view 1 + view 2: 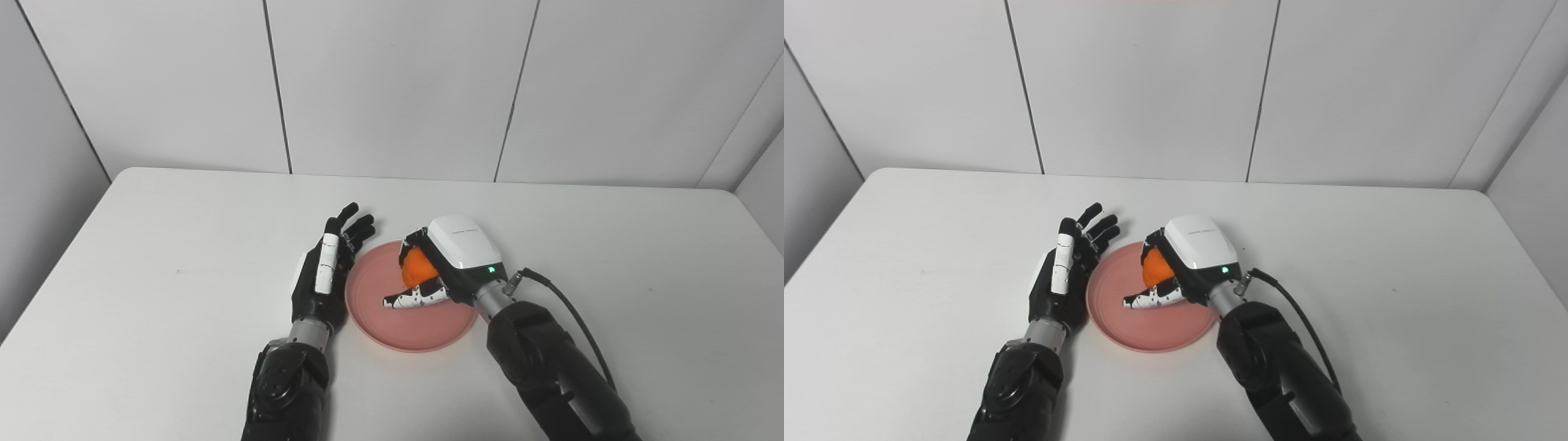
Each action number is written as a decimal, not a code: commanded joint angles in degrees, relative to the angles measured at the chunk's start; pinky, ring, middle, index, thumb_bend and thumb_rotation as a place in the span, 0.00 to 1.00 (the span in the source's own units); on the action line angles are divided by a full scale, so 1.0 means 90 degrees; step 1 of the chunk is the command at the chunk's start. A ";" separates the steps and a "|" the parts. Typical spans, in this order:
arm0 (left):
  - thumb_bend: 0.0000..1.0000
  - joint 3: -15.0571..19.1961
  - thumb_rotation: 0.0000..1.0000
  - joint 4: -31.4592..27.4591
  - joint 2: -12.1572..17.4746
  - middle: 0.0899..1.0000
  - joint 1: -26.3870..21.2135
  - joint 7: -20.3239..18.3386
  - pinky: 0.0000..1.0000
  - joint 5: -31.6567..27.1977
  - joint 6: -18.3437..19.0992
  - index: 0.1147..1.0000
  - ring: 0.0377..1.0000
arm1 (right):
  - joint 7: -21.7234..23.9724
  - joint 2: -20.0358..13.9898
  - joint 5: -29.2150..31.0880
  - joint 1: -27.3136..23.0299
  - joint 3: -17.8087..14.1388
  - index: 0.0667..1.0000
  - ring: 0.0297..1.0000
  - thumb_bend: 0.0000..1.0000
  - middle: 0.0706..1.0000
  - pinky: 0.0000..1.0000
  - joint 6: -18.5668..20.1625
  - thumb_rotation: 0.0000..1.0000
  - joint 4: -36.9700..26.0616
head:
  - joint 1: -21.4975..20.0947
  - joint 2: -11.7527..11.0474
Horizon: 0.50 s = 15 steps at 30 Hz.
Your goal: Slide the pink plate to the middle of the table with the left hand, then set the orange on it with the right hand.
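The pink plate [398, 324] lies near the middle of the white table [184, 245]. My right hand [450, 260] is over the plate's right part, shut on the orange [418, 268], which sits low over the plate; I cannot tell if it touches the plate. My left hand [324, 269] rests on the table just left of the plate's rim, fingers apart and stretched forward, holding nothing. The scene also shows in the right eye view, with the plate [1145, 331], the orange [1155, 269], the left hand [1066, 269] and the right hand [1191, 257].
A black cable [569, 312] runs from my right wrist along the forearm. White panelled walls stand behind the table's far edge [429, 179].
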 commanded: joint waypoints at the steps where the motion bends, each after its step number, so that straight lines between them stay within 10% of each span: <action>1: 0.88 0.0022 0.82 0.0130 0.0024 0.81 0.0095 0.0010 1.00 -0.0060 0.0294 0.83 0.86 | -0.0293 -0.0009 -0.0062 -0.0276 0.0013 0.29 0.18 0.56 0.22 0.15 -0.0337 0.29 -0.0025 | 0.0004 -0.0009; 15: 0.88 0.0003 0.82 0.0140 0.0035 0.79 0.0057 0.0038 0.97 -0.0018 0.0357 0.81 0.86 | -0.0390 -0.0071 -0.0144 -0.0401 0.0214 0.29 0.16 0.57 0.19 0.14 -0.0462 0.40 0.0257 | -0.0010 0.0037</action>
